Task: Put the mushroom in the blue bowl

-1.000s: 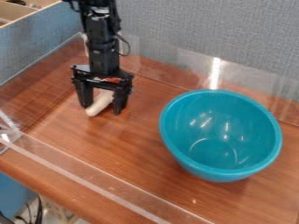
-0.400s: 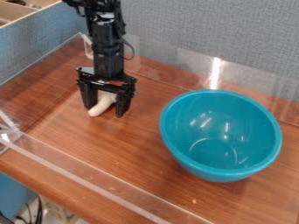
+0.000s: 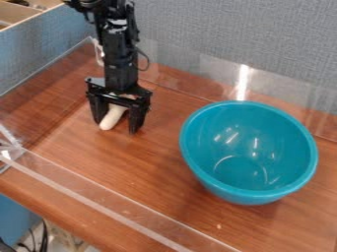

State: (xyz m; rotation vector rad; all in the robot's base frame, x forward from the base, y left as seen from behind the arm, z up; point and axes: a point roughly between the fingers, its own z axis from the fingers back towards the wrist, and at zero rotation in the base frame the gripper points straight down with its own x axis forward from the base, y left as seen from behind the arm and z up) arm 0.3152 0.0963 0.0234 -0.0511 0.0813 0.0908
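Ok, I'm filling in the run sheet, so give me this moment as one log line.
fingers: open around mushroom | mushroom: on table | blue bowl: mushroom not in it

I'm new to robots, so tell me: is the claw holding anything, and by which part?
Nothing held yet; the open claw straddles the mushroom.

Shown in what looks like a lab or test bench: black robot arm above a wood-grain table, boxed in by gray textured panels, with loose dark cables beyond the near edge and a wooden tray at the far left corner.
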